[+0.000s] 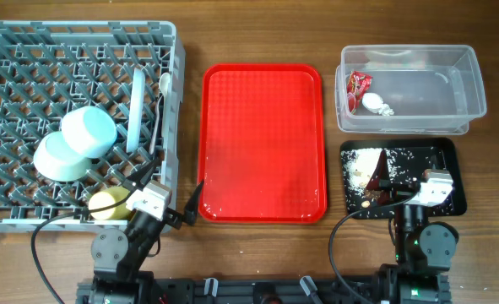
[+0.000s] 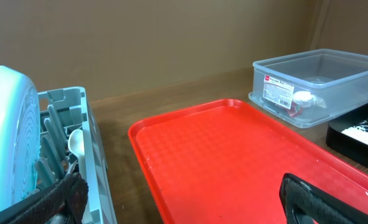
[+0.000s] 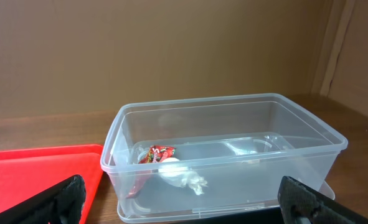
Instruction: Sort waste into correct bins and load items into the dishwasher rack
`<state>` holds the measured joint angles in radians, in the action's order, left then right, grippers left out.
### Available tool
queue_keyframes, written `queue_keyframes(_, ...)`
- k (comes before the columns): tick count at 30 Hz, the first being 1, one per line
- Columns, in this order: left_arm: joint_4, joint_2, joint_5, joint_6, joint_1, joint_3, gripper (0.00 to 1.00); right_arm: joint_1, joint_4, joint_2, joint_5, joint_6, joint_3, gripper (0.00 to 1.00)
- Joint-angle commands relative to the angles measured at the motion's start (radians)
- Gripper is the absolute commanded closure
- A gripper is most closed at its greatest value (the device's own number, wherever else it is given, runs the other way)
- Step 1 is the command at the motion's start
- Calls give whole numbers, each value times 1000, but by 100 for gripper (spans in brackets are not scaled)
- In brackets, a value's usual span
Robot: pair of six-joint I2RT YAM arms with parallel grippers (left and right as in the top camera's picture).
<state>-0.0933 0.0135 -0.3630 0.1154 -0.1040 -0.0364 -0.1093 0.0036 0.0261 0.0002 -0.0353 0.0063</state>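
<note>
The grey dishwasher rack (image 1: 29,42) at the left holds a light blue bowl (image 1: 90,131), a pale green bowl (image 1: 56,159), a yellow-green cup (image 1: 105,205), a white plate on edge (image 1: 137,110) and a white spoon (image 1: 162,93). The clear tub (image 1: 473,84) holds the red wrapper (image 1: 357,89) and the white tissue (image 1: 376,103). The black tray (image 1: 447,152) holds food scraps (image 1: 363,167). My left gripper (image 1: 169,198) is open and empty between the rack's corner and the red tray. My right gripper (image 1: 414,173) is open and empty over the black tray, facing the tub (image 3: 233,112).
An empty red serving tray (image 1: 262,143) lies between the rack and the bins, and it fills the left wrist view (image 2: 233,155). That view also shows the plate (image 2: 6,137), the rack edge (image 2: 90,143) and the tub (image 2: 314,81).
</note>
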Motion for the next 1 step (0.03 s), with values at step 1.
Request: queue_keyframes(1, 4, -11, 13, 5, -6, 10, 0, -2, 3, -5, -2, 8, -1, 0)
